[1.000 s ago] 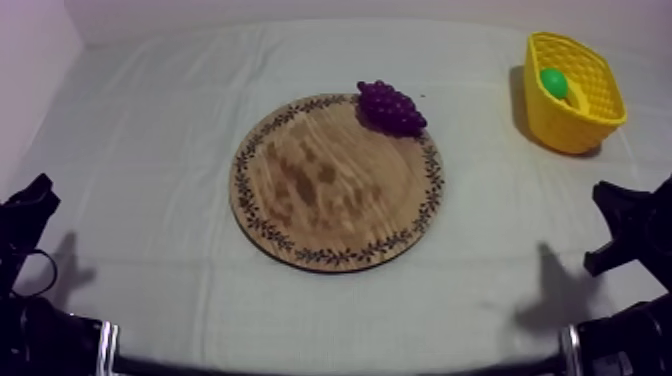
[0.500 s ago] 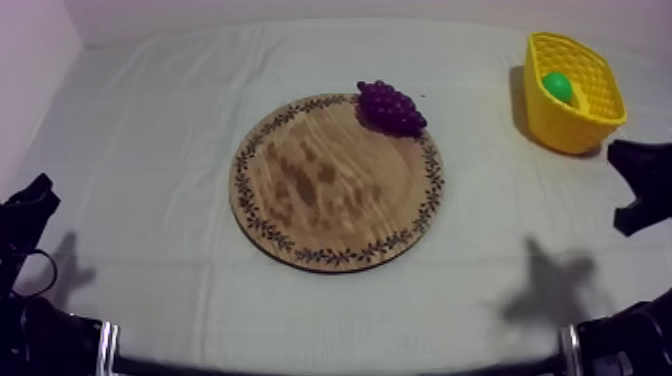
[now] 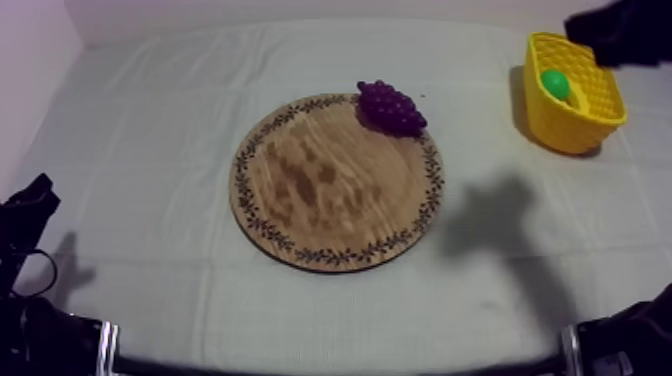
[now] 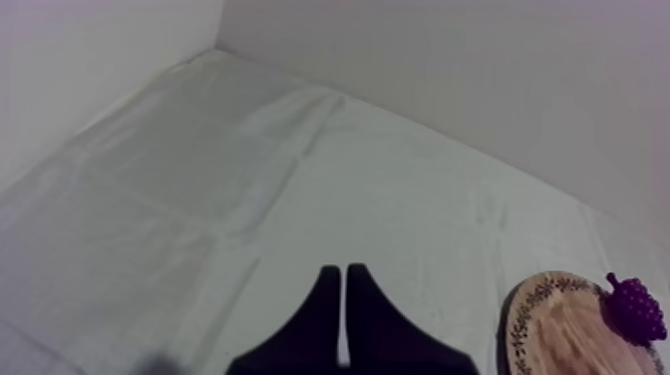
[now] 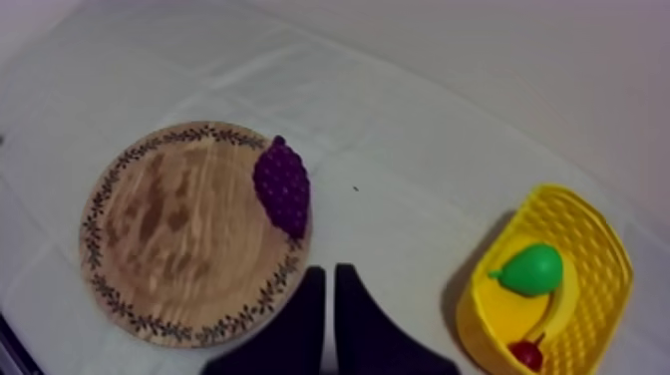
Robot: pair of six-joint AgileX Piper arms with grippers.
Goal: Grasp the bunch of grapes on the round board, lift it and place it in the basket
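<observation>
The purple bunch of grapes (image 3: 391,107) lies on the far right rim of the round wooden board (image 3: 320,190). At the table's far right stands the yellow basket (image 3: 575,125). My right arm (image 3: 617,30) hangs high over the basket's far side. In the right wrist view my right gripper (image 5: 329,289) is shut on nothing, above the cloth between the board (image 5: 169,229) and the basket (image 5: 603,249), with the grapes (image 5: 282,187) a little ahead of it. My left gripper (image 4: 344,289) is shut and rests low at the left (image 3: 35,195).
Inside the basket lie a green pear (image 5: 528,269), a banana (image 5: 558,304) and a small red fruit (image 5: 526,352). The right arm's shadow (image 3: 495,215) falls on the cloth right of the board. The wall runs along the table's far edge.
My right arm has lifted from the lower right edge up to the upper right, over the basket. Its shadow has shifted toward the board. Left arm and grapes have stayed put.
</observation>
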